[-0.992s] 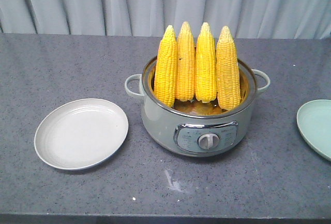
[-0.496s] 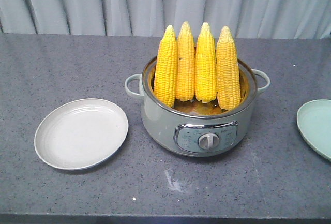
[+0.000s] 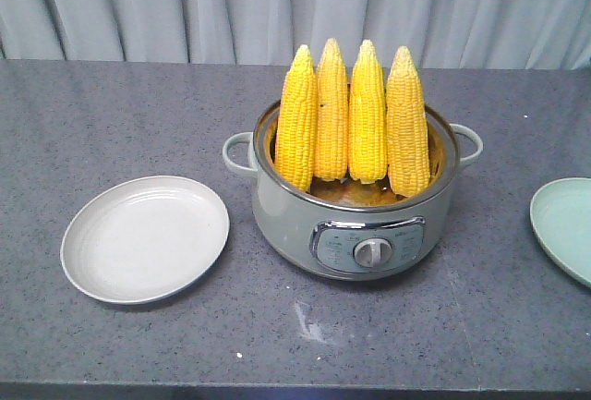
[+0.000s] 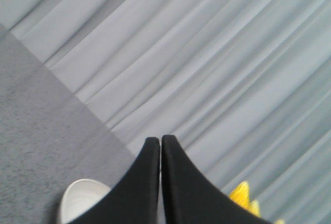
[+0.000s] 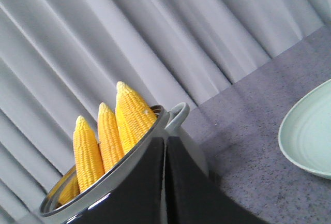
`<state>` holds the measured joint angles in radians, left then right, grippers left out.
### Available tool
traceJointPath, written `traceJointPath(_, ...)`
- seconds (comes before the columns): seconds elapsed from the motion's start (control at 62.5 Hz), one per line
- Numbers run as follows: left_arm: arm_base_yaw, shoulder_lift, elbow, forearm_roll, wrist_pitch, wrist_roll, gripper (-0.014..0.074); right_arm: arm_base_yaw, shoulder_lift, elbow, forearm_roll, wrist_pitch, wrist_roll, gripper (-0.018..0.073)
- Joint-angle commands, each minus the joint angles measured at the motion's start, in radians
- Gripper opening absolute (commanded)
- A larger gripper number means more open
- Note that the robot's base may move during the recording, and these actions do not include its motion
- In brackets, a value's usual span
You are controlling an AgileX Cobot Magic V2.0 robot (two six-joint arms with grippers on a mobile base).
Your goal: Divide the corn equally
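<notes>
Left part of the desk [image 3: 111, 114], toward the front edge: white plate [image 3: 145, 238], lying flat. In its wrist view the left gripper [image 4: 160, 141] is closed, black fingers [image 4: 147, 182] pressed together with the tips meeting and nothing held. It sits up in the air, pointing at the grey curtain [image 4: 217, 53]. The white plate's rim peeks out below-left of the fingers. A few yellow corn [image 4: 240, 193] tips show at the bottom-right corner of that view, so the corn is to this gripper's right, well apart from it.

Desk centre: grey-green electric pot [image 3: 355, 224] with two side handles and a front dial [image 3: 373, 252]. All four corn cobs [image 3: 367, 114] stand upright in it, side by side in a row. Pale tips are up and most of each cob is above the rim.

Right part of the desk: pale green plate [image 3: 565, 224], cut off by the frame edge.

In its wrist view the right gripper [image 5: 165, 140] is also clamped shut, holding nothing. The pot and three visible cobs are to its left, beyond the tips. The fingers overlap the pot wall in that view, but the front view shows no gripper near the pot, so there's a gap. The green plate is off to this gripper's right, apart from it.
</notes>
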<state>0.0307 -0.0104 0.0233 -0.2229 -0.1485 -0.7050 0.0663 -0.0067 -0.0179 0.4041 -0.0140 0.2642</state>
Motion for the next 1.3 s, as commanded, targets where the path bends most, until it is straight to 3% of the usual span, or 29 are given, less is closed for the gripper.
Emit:
traceJointPath(0.0,0.002,-0.016,-0.005,-0.018,-0.120,-0.119,-0.0006,-0.003,0.023,-0.147,-0.088,0.072,-0.017,-0.0005)
traceJointPath(0.112,-0.010,-0.016,-0.065,0.080,-0.074,-0.144,-0.0006,-0.003,0.082,-0.295,-0.164,0.226,-0.067,-0.0005)
traceJointPath(0.272,-0.069,0.011,-0.229,0.310,0.045,-0.143,-0.0006,-0.003,0.243,-0.503,-0.158,0.387,-0.292,-0.0005)
traceJointPath(0.368,-0.110,0.069,-0.324,0.374,0.111,-0.142,-0.0006,-0.003,0.345,-0.599,-0.154,0.431,-0.401,0.0000)
traceJointPath(0.528,-0.190,0.213,-0.436,0.379,0.187,-0.125,0.0001,-0.003,0.505,-0.693,-0.109,0.448,-0.514,0.0074)
traceJointPath(0.64,-0.252,0.313,-0.482,0.378,0.204,-0.026,0.0039,-0.003,0.566,-0.715,-0.073,0.425,-0.584,0.0218)
traceJointPath(0.752,-0.296,0.397,-0.525,0.379,0.206,0.030,0.0128,-0.003,0.592,-0.717,-0.059,0.358,-0.603,0.0396)
traceJointPath(0.864,-0.328,0.482,-0.561,0.379,0.210,0.050,0.0283,-0.003,0.599,-0.717,-0.058,0.310,-0.600,0.0526)
traceJointPath(1.056,-0.363,0.616,-0.638,0.379,0.221,0.050,0.0527,-0.003,0.677,-0.743,-0.058,0.309,-0.610,0.0552)
traceJointPath(1.28,-0.375,0.700,-0.672,0.379,0.209,0.050,0.0554,-0.003,0.949,-0.964,-0.020,0.392,-0.668,0.0552)
